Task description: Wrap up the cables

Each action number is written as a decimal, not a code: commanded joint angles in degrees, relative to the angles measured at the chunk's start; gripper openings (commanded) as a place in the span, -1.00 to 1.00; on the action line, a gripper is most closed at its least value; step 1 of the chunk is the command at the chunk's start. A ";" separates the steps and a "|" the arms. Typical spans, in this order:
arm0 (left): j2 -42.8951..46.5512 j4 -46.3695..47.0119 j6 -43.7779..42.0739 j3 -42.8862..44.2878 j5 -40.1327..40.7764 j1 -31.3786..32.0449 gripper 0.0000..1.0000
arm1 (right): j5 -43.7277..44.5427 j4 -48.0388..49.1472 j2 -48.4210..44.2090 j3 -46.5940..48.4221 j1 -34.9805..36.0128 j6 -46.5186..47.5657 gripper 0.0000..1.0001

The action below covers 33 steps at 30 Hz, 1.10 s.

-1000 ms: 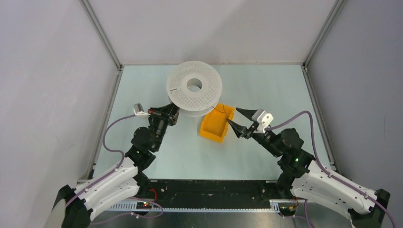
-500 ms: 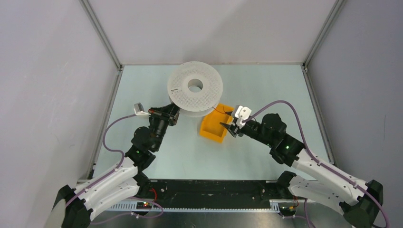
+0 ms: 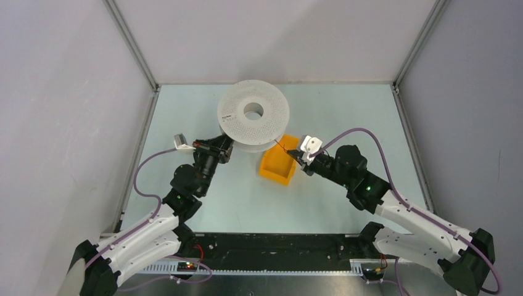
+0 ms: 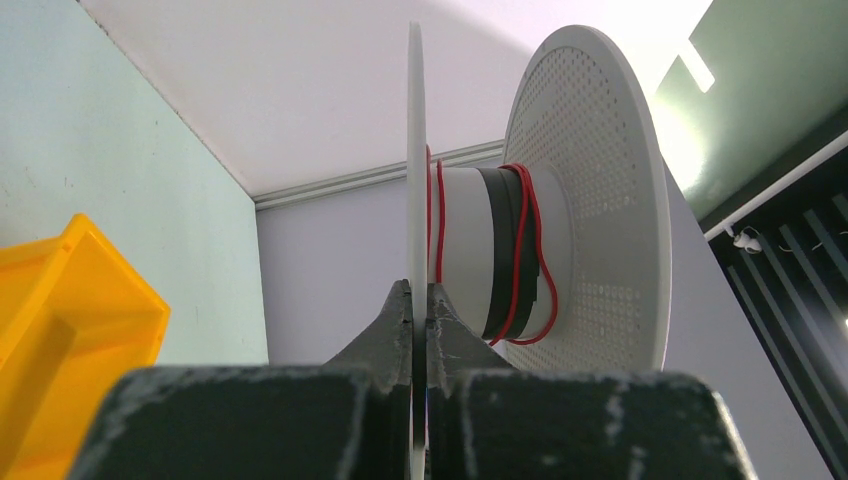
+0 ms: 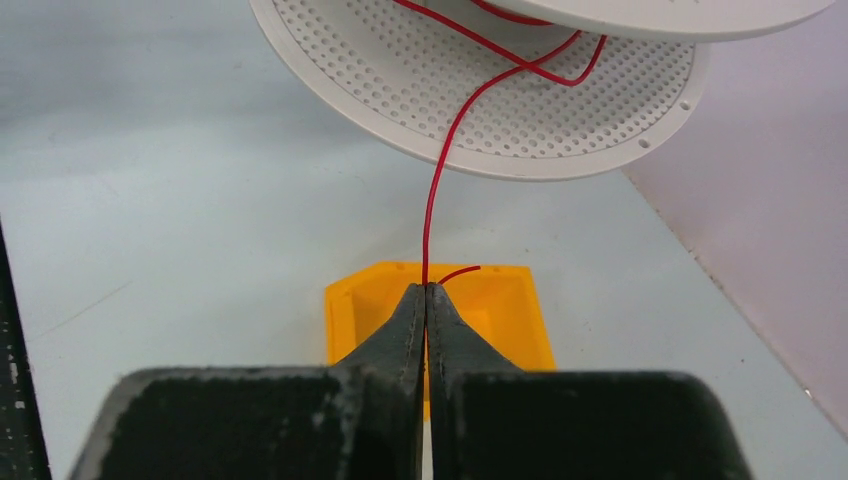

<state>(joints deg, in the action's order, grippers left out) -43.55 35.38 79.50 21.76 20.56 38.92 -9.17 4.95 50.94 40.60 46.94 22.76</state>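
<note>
A white perforated spool (image 3: 253,120) is held tilted above the back middle of the table. My left gripper (image 3: 225,145) is shut on the rim of its lower flange (image 4: 416,180); in the left wrist view the gripper (image 4: 420,292) pinches that thin disc edge-on. A thin red cable (image 4: 522,250) loops loosely round the spool's core. One strand of the cable (image 5: 430,200) runs down from the spool into my right gripper (image 5: 425,288), which is shut on it, with a short free end curling off to the right. From above, the right gripper (image 3: 297,154) sits over the yellow bin's right rim.
A yellow bin (image 3: 280,164) lies just in front of the spool, under the right gripper's tips (image 5: 500,300). White enclosure walls rise on the left, right and back sides of the pale green table (image 3: 345,111).
My right arm has swung left toward the bin and spool, and its jaws have gone from open to shut on the cable. The left arm and the spool stay put.
</note>
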 commanded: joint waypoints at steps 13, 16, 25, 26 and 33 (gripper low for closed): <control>0.62 5.16 1.11 2.85 -0.36 -0.29 -1.00 | 2.84 3.68 -0.93 2.68 -0.19 -6.78 -0.38; 0.54 5.14 1.09 2.93 -0.43 -0.31 -1.00 | 3.01 4.22 -0.62 2.73 -0.25 -5.66 -0.36; -0.16 5.14 1.69 3.36 -0.58 -0.32 -1.00 | 1.10 5.05 1.40 3.03 -0.20 -5.33 -0.42; -0.24 5.14 1.75 3.41 -0.60 -0.28 -1.00 | 0.67 5.00 1.56 3.05 -0.19 -5.70 -0.48; -1.41 5.14 2.41 3.35 -0.80 -0.25 -1.00 | -6.08 9.50 1.92 3.02 -0.43 -20.17 -1.00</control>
<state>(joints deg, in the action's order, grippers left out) -44.97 35.35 79.68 21.76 20.51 38.92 -9.69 8.60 53.23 40.91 46.81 13.21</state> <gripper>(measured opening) 0.022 0.011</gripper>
